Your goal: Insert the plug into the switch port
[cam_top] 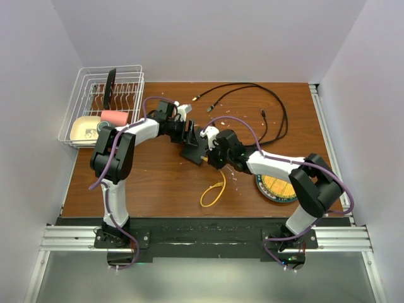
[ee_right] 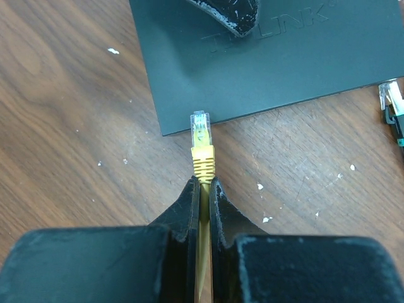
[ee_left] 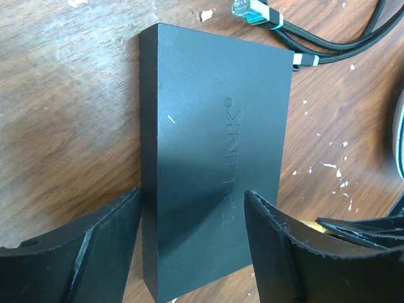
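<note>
The switch (cam_top: pixel 192 152) is a flat matte-black box lying mid-table; its lettered top fills the left wrist view (ee_left: pixel 214 145). My left gripper (ee_left: pixel 192 243) stands open over its near end. One finger (ee_left: pixel 107 243) sits against the left side and the other (ee_left: pixel 274 246) hangs over the top face. My right gripper (ee_right: pixel 205 184) is shut on the yellow cable just behind the plug (ee_right: pixel 201 142). The plug's clear tip meets the switch's (ee_right: pixel 271 63) near edge, whose ports are hidden from above. In the top view my right gripper (cam_top: pixel 213 156) is right of the switch.
The yellow cable's slack (cam_top: pixel 213 189) loops toward the front. Black cables (cam_top: pixel 252 104) with loose plugs (ee_left: pixel 252 12) lie behind the switch. A round yellow-and-dark plate (cam_top: pixel 276 186) sits under the right arm. A wire dish rack (cam_top: pixel 104 104) stands at the back left.
</note>
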Motion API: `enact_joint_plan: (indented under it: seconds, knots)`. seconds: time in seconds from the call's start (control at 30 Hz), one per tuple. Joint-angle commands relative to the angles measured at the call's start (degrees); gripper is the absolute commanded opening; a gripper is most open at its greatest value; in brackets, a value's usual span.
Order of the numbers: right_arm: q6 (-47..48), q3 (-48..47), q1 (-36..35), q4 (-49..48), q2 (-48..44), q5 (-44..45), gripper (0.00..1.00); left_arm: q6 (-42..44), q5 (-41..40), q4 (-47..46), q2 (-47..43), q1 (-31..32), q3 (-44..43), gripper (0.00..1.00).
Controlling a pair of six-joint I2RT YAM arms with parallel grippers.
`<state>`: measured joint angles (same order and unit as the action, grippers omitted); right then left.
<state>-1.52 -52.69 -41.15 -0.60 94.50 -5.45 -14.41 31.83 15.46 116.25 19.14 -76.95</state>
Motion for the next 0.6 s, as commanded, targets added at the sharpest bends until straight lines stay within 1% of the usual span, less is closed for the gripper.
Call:
enact_joint_plan:
  seconds: [0.0, 0.27, 0.57]
  knots:
    - [-0.33, 0.56, -0.43, -1.42, -0.19, 2.46, 0.00, -1.58, 3.15, -1.40, -0.58, -0.24, -0.04, 0.70]
    - [-0.33, 2.24, -0.78, -0.54, -3.26, 4.93, 0.00, -1.85, 2.97, -1.05, -0.14, -0.24, -0.22, 0.70]
    - [0.46, 1.71, -2.10, 0.16, -1.34, 5.37, 0.00, -1.93, 3.15, -0.96, -0.05, -0.24, -0.13, 0.70]
